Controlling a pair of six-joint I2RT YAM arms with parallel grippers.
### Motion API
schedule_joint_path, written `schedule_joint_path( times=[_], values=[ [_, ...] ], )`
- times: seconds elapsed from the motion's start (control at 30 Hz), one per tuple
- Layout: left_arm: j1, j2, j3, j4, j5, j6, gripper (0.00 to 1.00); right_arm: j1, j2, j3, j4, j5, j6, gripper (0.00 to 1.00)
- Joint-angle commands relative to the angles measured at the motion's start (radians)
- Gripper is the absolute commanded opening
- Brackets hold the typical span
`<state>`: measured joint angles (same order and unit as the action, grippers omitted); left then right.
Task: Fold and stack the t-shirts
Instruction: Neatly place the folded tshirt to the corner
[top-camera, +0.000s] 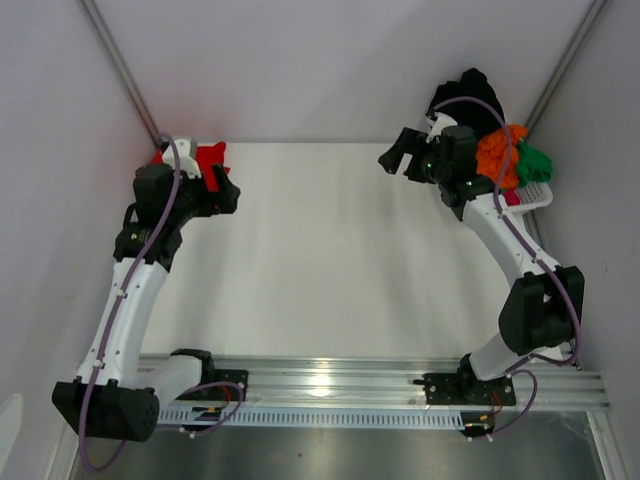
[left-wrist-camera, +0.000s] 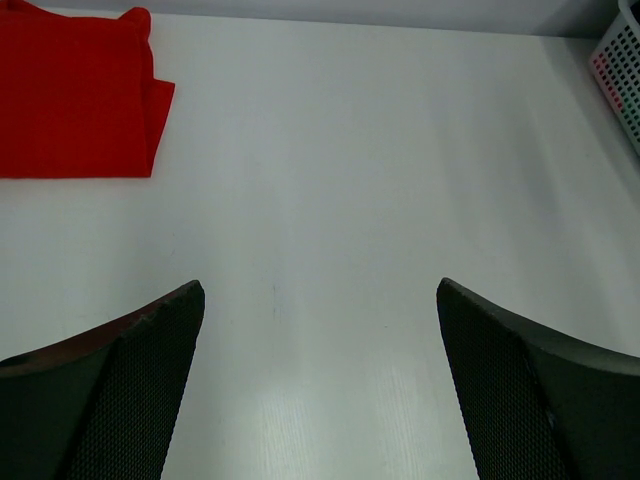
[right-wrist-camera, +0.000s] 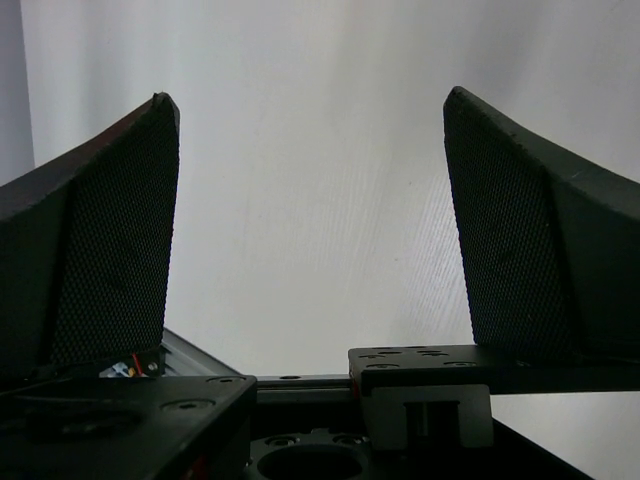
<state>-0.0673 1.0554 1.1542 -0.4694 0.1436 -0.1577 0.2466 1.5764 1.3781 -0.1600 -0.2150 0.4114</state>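
Note:
A bright red t-shirt lies folded flat at the far left corner of the table; it also shows in the left wrist view. My left gripper is open and empty just right of it, high over bare table. Black, orange, green and pink t-shirts are heaped in the white basket at the far right. My right gripper is open and empty, raised left of the basket.
The white table runs between the arms. Grey walls close in the back and both sides. The aluminium rail with both arm bases lies along the near edge. The basket's corner shows in the left wrist view.

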Motion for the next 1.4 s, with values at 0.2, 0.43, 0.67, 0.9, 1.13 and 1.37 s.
schedule_joint_path(
  times=[0.2, 0.43, 0.67, 0.9, 1.13, 1.37],
  values=[
    [0.003, -0.047, -0.068, 0.140, 0.056, -0.082, 1.00, 0.005, -0.072, -0.016, 0.105, -0.014, 0.009, 0.99],
    [0.003, -0.066, -0.068, 0.140, 0.054, -0.103, 1.00, 0.003, -0.073, -0.027, 0.180, -0.032, 0.047, 0.99],
    [0.004, -0.126, -0.128, 0.169, 0.060, -0.134, 0.99, 0.003, -0.110, -0.025, 0.117, -0.008, 0.035, 0.99],
    [0.026, -0.135, -0.154, 0.210, 0.194, -0.224, 0.99, 0.003, -0.179, -0.079, 0.117, 0.031, 0.020, 0.99],
    [0.064, -0.113, -0.139, 0.170, 0.297, -0.281, 0.99, 0.008, -0.167, -0.036, 0.033, 0.023, 0.049, 0.99],
    [0.103, -0.089, -0.148, 0.204, 0.419, -0.330, 1.00, 0.010, -0.168, -0.024, -0.053, 0.023, 0.038, 1.00]
  ],
)
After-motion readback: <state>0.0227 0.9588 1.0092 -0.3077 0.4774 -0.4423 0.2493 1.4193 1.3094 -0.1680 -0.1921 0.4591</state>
